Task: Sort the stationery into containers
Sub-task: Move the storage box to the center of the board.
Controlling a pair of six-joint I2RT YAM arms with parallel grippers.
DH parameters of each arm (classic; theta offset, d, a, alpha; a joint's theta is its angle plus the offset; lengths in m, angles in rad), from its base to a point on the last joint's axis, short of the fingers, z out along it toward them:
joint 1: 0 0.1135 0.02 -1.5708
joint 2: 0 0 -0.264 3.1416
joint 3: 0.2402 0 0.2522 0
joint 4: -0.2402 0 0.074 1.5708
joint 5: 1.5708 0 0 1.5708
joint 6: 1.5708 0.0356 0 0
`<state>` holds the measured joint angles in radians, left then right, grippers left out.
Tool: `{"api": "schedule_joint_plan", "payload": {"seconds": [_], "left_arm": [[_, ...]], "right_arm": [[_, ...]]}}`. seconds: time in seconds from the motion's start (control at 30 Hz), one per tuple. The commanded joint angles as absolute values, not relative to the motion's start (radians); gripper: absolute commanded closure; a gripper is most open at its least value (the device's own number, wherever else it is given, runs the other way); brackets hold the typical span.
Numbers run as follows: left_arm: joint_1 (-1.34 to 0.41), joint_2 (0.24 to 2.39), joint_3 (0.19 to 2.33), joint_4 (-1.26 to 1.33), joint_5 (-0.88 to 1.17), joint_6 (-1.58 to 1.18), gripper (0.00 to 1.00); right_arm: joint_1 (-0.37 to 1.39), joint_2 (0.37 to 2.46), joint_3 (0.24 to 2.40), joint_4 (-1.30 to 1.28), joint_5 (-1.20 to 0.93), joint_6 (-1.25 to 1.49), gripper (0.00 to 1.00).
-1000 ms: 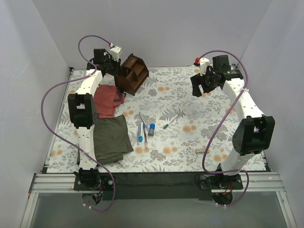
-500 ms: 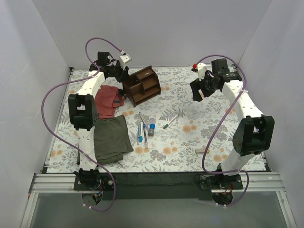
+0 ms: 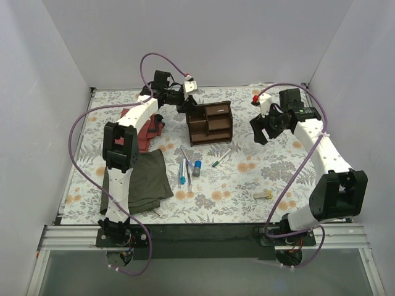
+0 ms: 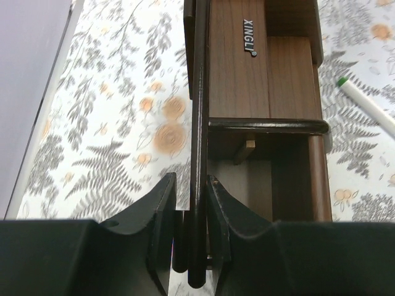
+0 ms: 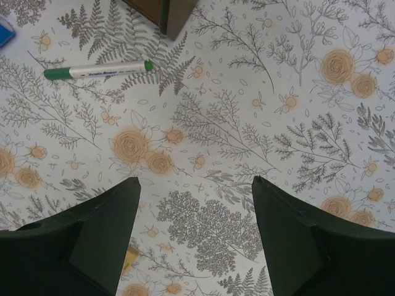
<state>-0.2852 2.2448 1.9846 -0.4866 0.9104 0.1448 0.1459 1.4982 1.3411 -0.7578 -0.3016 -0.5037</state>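
The dark brown wooden organiser (image 3: 210, 123) stands at the back middle of the table, its compartments open. My left gripper (image 3: 188, 106) is shut on its thin side wall (image 4: 199, 92), which runs between the two fingers (image 4: 163, 203). In front of it lie thin pens (image 3: 184, 168), a blue-capped cylinder (image 3: 197, 168) and a white pen with a green tip (image 3: 221, 158). A beige eraser block (image 3: 263, 195) sits nearer on the right. My right gripper (image 3: 262, 129) hangs open over bare cloth (image 5: 196, 182), right of the white pen (image 5: 99, 70).
A red folded cloth (image 3: 141, 126) lies at the back left and an olive one (image 3: 145, 179) at the near left. White walls close in the floral table on three sides. The organiser's corner (image 5: 166, 12) shows at the top of the right wrist view.
My left arm has carried the organiser rightward from the back left to the middle, turning it. The right arm shifted slightly, its jaws still wide.
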Motion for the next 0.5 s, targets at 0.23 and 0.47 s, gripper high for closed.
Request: {"api": "schedule_joint_plan", "payload": {"seconds": [0.23,0.47], "left_arm": [[-0.318,2.235,2.011,-0.210,1.068,0.146,0.99],[-0.340,2.217,1.990,-0.199,1.051,0.204,0.98]], "right_arm": [[0.146,1.393,1.252,-0.750,-0.301,-0.518,0.18],[0.144,1.382,1.238,-0.750,-0.301,-0.518,0.18]]}}
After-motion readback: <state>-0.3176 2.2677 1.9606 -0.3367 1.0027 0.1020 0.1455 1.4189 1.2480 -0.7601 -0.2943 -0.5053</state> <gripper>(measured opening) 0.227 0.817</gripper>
